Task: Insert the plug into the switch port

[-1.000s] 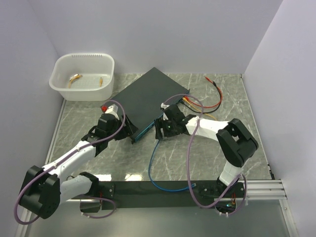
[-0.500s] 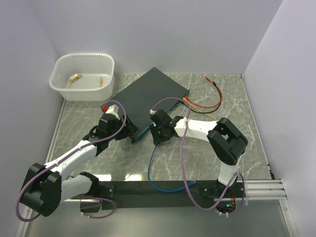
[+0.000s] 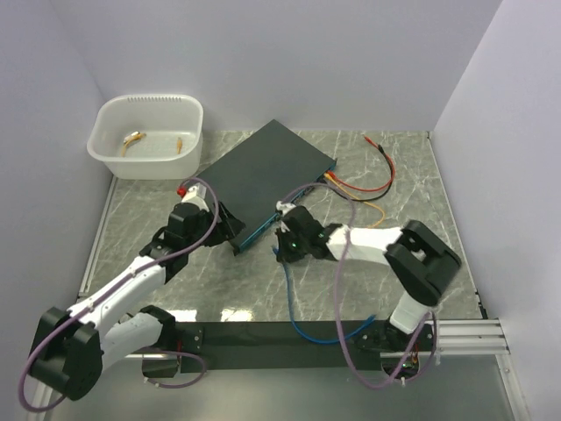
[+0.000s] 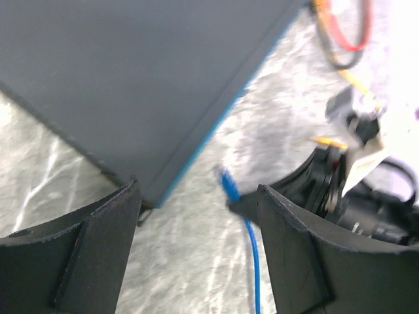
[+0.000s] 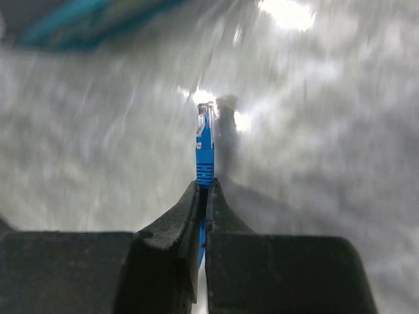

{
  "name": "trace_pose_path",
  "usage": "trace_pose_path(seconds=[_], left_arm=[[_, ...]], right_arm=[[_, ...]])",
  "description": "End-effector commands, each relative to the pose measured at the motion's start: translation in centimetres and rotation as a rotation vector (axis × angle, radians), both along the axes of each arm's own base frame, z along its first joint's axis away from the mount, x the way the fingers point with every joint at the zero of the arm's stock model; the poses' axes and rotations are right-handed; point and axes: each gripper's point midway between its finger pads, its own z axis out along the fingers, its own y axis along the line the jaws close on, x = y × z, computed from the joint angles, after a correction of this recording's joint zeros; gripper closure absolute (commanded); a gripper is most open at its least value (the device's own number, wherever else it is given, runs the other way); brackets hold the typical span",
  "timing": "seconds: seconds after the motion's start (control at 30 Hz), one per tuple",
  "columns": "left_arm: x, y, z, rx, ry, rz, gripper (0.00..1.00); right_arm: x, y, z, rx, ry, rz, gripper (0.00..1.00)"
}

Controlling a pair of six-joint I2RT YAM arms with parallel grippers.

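Right gripper [image 5: 204,186] pulled back, now clamped on plug [image 5: 205,140].
Left gripper [image 4: 196,193] wide, empty; thin grip, so plug may twist nr port [image 3: 259,231].

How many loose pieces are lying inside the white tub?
2. One orange piece lies left of centre in the white tub, the other orange piece near its right wall. The near wall might hide more.

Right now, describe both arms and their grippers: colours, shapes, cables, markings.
Both the left arm and right arm have white links with bulky black joints, and a mauve cable loops loosely along each. The left gripper has broad, matte black fingers; on the right gripper they taper to thin tips. A red cap sits by the left wrist.
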Motion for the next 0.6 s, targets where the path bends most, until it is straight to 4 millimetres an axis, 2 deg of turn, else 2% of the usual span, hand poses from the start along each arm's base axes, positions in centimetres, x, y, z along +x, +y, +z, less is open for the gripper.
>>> trace_pose_path(seconds=[0.0, 0.07, 0.1, 0.13, 0.17, 0.23, 0.27, 0.3, 0.43, 0.57], left_arm=[[-0.4, -1.2, 2.9, -0.089, -0.106, -0.058, 0.24], [-1.0, -2.2, 4.2, -0.159, -0.146, -0.110, 0.25], [-1.2, -2.5, 4.6, -0.183, -0.159, -0.127, 0.25], [-1.7, -3.2, 5.2, -0.218, -0.169, -0.167, 0.25], [-1.9, -3.4, 5.3, -0.248, -0.162, -0.172, 0.25], [-2.4, -3.9, 7.3, -0.315, -0.221, -0.201, 0.26], [-2.7, -3.9, 7.2, -0.346, -0.213, -0.195, 0.26], [-2.8, -4.0, 8.2, -0.374, -0.248, -0.202, 0.27], [-4.0, -4.2, 10.5, -0.448, -0.317, -0.245, 0.30], [-5.0, -4.6, 12.0, -0.480, -0.363, -0.304, 0.31]], right_arm=[[-0.1, 1.5, 6.0, 0.212, -0.178, 0.086, 1.00], [-1.3, 1.4, 7.0, 0.279, -0.207, 0.133, 1.00], [-1.7, 1.5, 8.6, 0.325, -0.241, 0.156, 1.00], [-2.1, 1.6, 9.2, 0.355, -0.254, 0.179, 1.00], [-2.4, 1.9, 10.3, 0.395, -0.283, 0.200, 1.00], [-3.8, 1.9, 11.8, 0.462, -0.296, 0.253, 1.00], [-4.1, 2.0, 12.4, 0.491, -0.310, 0.271, 1.00], [-4.6, 2.0, 13.4, 0.525, -0.315, 0.290, 1.00], [-5.4, 2.3, 15.0, 0.594, -0.333, 0.322, 1.00], [-5.8, 2.5, 15.8, 0.633, -0.341, 0.346, 1.00]])
